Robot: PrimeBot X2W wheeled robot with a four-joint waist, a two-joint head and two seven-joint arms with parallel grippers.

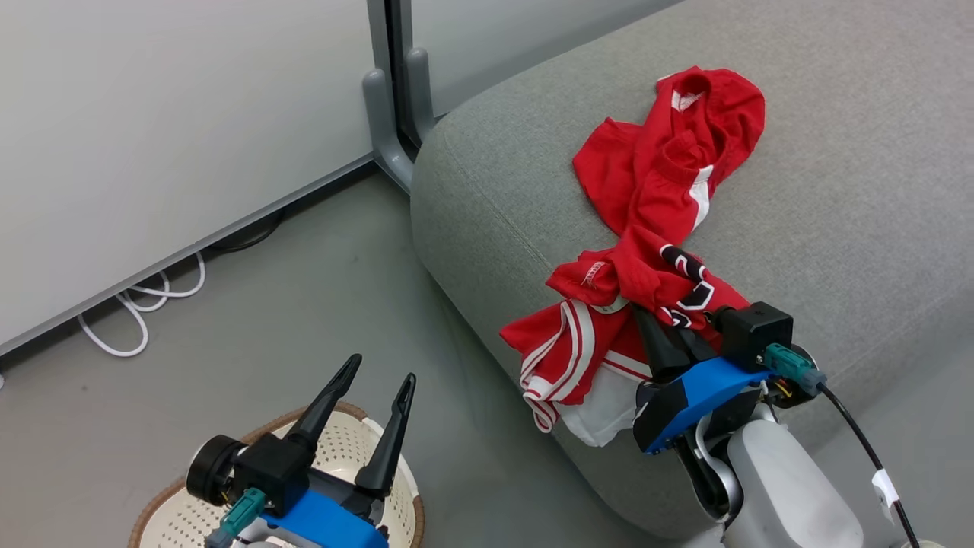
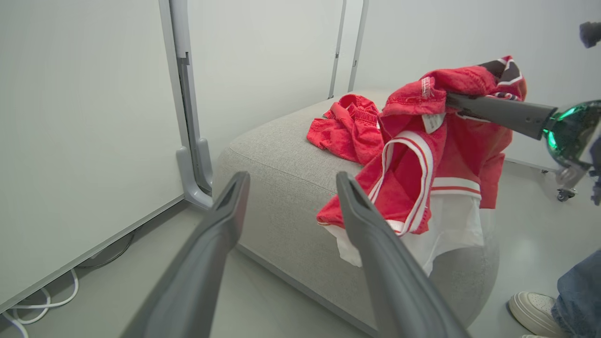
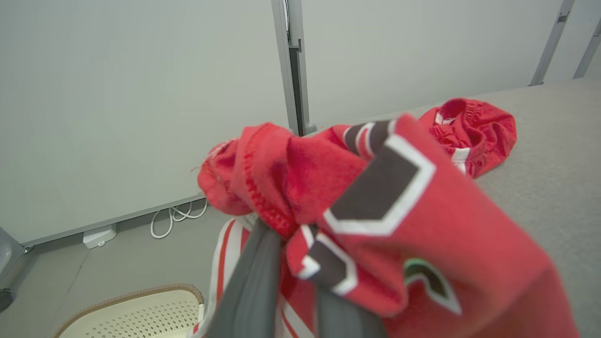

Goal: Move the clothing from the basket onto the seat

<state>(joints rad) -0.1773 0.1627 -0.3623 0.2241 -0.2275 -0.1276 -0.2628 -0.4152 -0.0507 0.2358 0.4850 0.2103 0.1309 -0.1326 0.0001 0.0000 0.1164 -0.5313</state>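
My right gripper (image 1: 660, 326) is shut on the red clothing with black-and-white lettering (image 1: 670, 285), pinched between dark fingers (image 3: 253, 281). This garment hangs from my right gripper over the front edge of the grey seat (image 1: 837, 190), and its striped hem and white lining (image 1: 601, 396) hang over the side. A second red garment with a white stripe (image 1: 677, 160) lies crumpled further back on the seat. My left gripper (image 1: 377, 380) is open and holds nothing, above the cream basket (image 1: 346, 449) on the floor at the lower left. In the left wrist view its fingers (image 2: 225, 220) point towards the hanging clothing (image 2: 413, 164).
A grey partition post (image 1: 388, 114) stands at the seat's far left corner. White cables (image 1: 144, 304) lie on the floor along the wall. A person's white shoe (image 2: 530, 307) and a jeans leg (image 2: 580, 291) are on the floor right of the seat.
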